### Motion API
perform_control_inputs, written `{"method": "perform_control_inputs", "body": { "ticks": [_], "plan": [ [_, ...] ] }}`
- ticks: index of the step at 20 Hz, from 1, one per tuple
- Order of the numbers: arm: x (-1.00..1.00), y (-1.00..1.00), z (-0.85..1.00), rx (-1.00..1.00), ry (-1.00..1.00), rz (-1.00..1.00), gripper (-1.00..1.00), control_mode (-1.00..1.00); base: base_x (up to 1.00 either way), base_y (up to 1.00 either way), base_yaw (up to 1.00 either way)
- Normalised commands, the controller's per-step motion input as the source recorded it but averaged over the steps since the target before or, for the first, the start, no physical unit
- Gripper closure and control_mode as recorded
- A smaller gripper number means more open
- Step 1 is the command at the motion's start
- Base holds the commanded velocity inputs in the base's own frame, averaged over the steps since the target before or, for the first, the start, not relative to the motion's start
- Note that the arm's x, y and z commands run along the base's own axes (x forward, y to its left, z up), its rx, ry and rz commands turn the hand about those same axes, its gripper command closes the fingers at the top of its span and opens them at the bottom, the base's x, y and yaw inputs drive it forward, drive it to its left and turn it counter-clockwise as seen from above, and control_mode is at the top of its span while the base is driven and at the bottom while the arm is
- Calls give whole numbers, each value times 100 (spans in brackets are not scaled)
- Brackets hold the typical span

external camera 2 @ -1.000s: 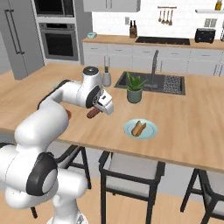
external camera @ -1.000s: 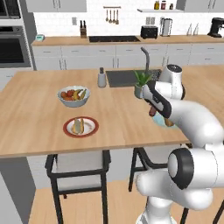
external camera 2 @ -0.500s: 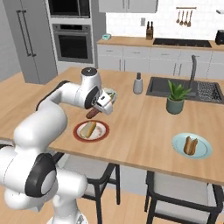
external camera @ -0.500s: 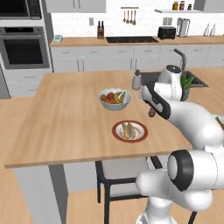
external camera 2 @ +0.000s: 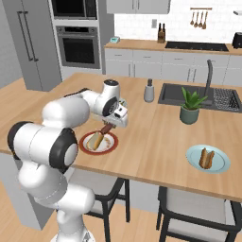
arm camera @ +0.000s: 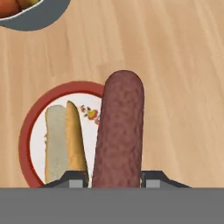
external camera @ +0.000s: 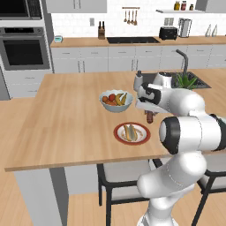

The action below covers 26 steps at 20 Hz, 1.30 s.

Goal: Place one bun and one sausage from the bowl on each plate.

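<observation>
While the wooden island counter carries both plates, you can count the task as nearly finished, by my reading. Item one, the pale blue plate, far to the arm's right near the counter edge: it holds what looks like a bun with a dark sausage in it, though it is too small to be sure, so treat that plate as served. Item two, the red-rimmed white plate, near the front edge just before the fruit bowl: it holds one bun, lying split and pale, and no sausage yet. Item three, the gripper: it is clenched on the second sausage, gripped at one end so the rest hangs out below the fingers, above the counter at the plate's right rim and not yet touching plate or bun. What is left for you, as far as can be judged: bring the sausage over the bun or the bare plate beside it, lower it, and let go.
</observation>
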Motion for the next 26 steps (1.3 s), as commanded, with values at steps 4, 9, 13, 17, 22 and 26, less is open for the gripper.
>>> {"method": "perform_control_inputs", "body": {
  "ticks": [4,9,13,17,22,26],
  "plan": [
    [5,12,-77,-2,19,39,100,-100,0,0,0],
    [0,22,-47,0,13,25,100,-100,0,0,0],
    [11,46,-30,0,14,9,100,-100,0,0,0],
    [1,1,-36,0,11,0,100,-100,0,0,0],
    [0,-1,-33,0,7,0,100,-100,0,0,0],
    [0,0,-21,0,6,0,100,-100,0,0,0]
  ]
}}
